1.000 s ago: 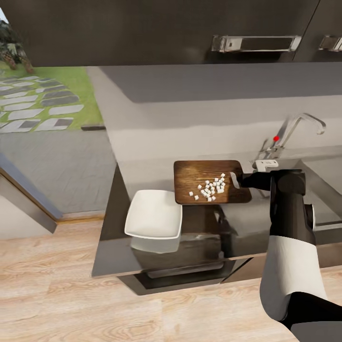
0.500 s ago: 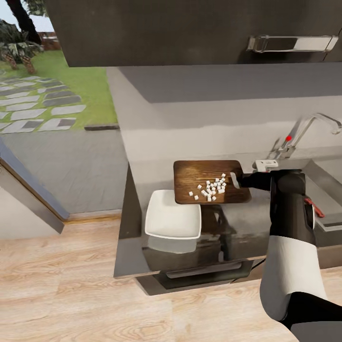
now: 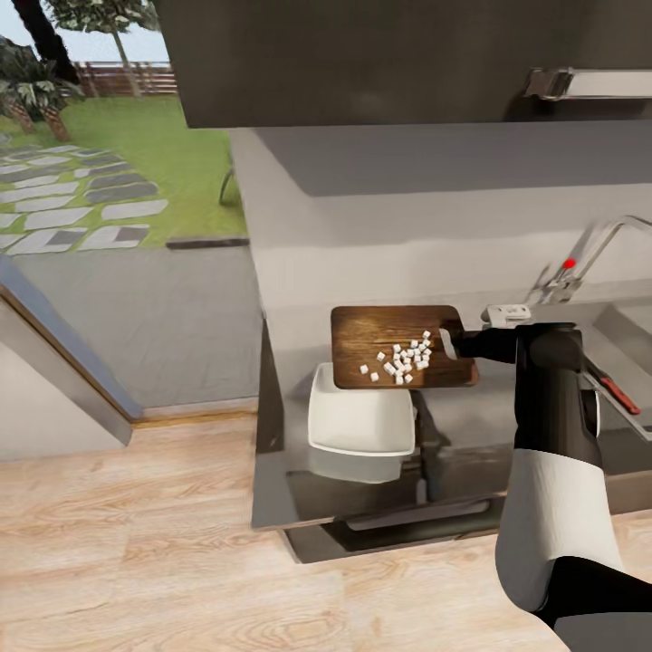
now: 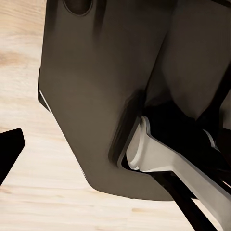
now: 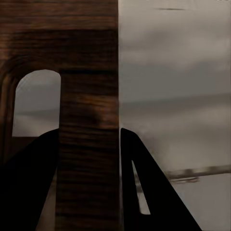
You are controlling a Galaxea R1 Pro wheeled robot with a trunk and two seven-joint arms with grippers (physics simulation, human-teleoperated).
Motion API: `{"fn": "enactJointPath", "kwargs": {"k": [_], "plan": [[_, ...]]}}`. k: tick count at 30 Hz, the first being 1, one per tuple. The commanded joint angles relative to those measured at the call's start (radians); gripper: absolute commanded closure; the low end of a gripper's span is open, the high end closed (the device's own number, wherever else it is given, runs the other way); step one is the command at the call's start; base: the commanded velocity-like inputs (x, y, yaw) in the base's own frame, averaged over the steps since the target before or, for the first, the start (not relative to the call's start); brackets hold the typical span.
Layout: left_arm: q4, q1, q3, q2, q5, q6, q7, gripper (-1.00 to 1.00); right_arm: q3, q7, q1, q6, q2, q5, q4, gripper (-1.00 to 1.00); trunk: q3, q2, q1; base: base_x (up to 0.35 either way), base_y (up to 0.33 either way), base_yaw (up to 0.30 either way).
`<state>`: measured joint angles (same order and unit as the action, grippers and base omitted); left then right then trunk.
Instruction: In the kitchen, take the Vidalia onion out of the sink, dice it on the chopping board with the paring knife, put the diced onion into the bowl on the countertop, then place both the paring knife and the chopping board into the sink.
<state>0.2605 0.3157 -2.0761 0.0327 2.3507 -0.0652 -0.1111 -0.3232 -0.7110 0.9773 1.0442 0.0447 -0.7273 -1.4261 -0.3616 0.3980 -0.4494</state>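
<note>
My right gripper is shut on the handle end of the dark wooden chopping board and holds it level above the countertop. The diced onion, a cluster of small white cubes, lies on the board's middle, slightly toward its near edge. The white bowl stands on the countertop, its far edge tucked under the board's front edge. In the right wrist view the fingers clamp the board beside its slot hole. The paring knife, red-handled, lies at the sink. My left gripper hangs over wooden floor, one dark fingertip showing.
The curved tap with a red knob stands behind the sink. A dark wall cabinet hangs overhead. The counter ends left of the bowl, with a glass door to a garden beyond. Wooden floor lies in front.
The view has swung so the counter, bowl and tap slid right in the picture. The board stays gripped and now overlaps the bowl's far edge. The knife has come into view.
</note>
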Motion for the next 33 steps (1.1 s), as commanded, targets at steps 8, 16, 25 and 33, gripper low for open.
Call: {"fn": "enactJointPath", "kwargs": {"k": [8, 16, 25, 33], "plan": [[0.006, 0.002, -0.007, 0.001, 0.006, -0.007, -0.005, -1.0, -0.002, -0.01, 0.001, 0.003, 0.001, -0.007, -0.001, 1.0, -0.002, 0.002, -0.001, 0.0, 0.059, 0.0], [0.006, 0.002, -0.007, 0.001, 0.006, -0.007, -0.005, -1.0, -0.002, -0.01, 0.001, 0.003, 0.001, -0.007, -0.001, 1.0, -0.002, 0.002, -0.001, 0.0, 0.079, 0.0], [0.006, 0.002, -0.007, 0.001, 0.006, -0.007, -0.005, -1.0, -0.002, -0.01, 0.001, 0.003, 0.001, -0.008, -0.001, 1.0, -0.002, 0.002, -0.001, 0.0, 0.081, 0.0], [0.006, 0.002, -0.007, 0.001, 0.006, -0.007, -0.005, -1.0, -0.001, -0.01, 0.001, 0.003, 0.001, -0.008, -0.001, 1.0, -0.002, 0.002, -0.001, 0.0, 0.024, 0.0]]}}
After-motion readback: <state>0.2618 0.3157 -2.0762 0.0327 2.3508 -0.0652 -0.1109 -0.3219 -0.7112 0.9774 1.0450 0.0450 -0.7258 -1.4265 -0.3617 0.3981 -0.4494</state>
